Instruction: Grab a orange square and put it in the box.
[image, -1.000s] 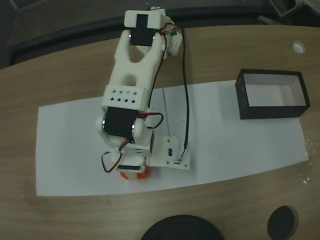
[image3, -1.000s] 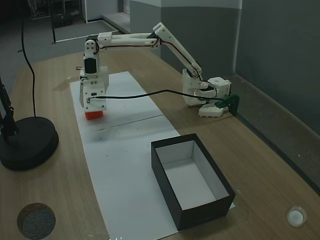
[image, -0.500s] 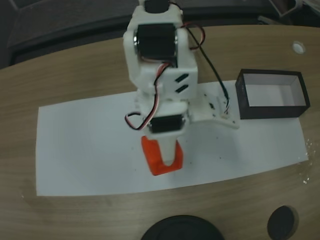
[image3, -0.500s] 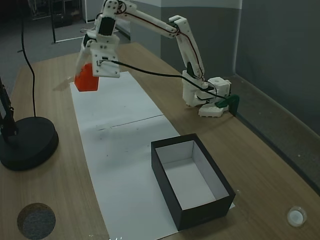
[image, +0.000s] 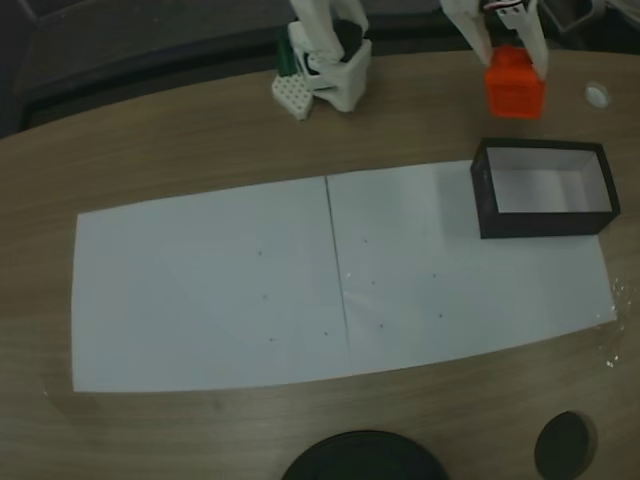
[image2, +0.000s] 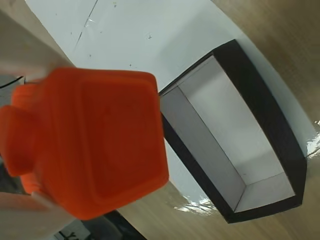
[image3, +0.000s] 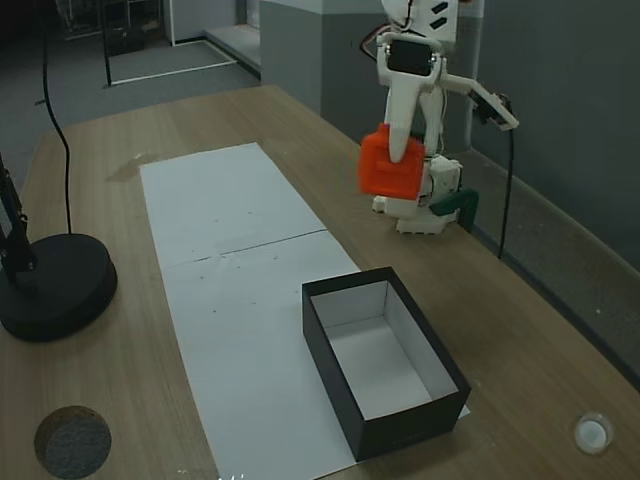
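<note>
The gripper (image3: 396, 165) is holding the cube (image3: 390, 166) aloft, clamped between its fingers — the carry step is in hand. In a fixed view the cube (image: 515, 83) is sitting at the upper right of the frame, just above the box (image: 545, 188); in the wrist view it is filling the left half, with the box (image2: 270, 115) open at the right. I judge the next move is calling for a shift over the white inside, a lowering, then a release — not before the cube is clearing the near wall.

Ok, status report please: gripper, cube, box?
Gripper shut on small orange-red cube, held aloft. Black-walled rectangular box empty, white inside. Cube not yet above box. Path clear.
</note>
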